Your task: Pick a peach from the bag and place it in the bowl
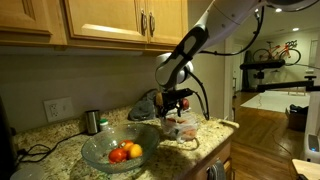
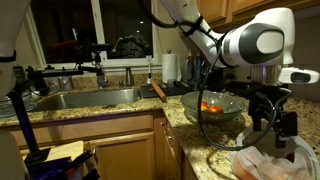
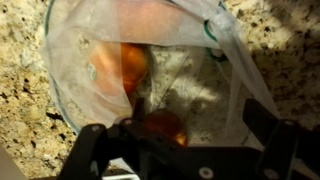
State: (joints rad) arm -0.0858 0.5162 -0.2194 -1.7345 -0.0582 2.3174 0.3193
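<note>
A robot arm reaches over a speckled granite worktop (image 1: pixel 55 148) in a kitchen. Its hand (image 1: pixel 178 108) hangs just above the bag (image 1: pixel 182 130), fingers spread wide and holding nothing.

In the wrist view the bag (image 3: pixel 195 80) is thin, pale and crumpled, its mouth open toward the camera. One peach (image 3: pixel 130 62) lies inside at about 10 o'clock from the picture's centre. A second orange fruit (image 3: pixel 165 128) sits at 6 o'clock, nearly between the dark fingers (image 3: pixel 95 145).

The bowl (image 1: pixel 90 143), wide clear glass, stands at about 8 o'clock from the hand in an exterior view and already holds red and orange fruit.

Likely risks:
- The loose film may fold between finger and fruit, so the hand pinches plastic and lifts the whole bag.
- A round peach gripped off-centre could squirt out and roll across the worktop.
- A clear curved rim (image 3: pixel 52 70) at 9 o'clock might block a finger as it descends; what it belongs to is unclear.
- A peach released from high up could knock the fruit in the bowl
</note>
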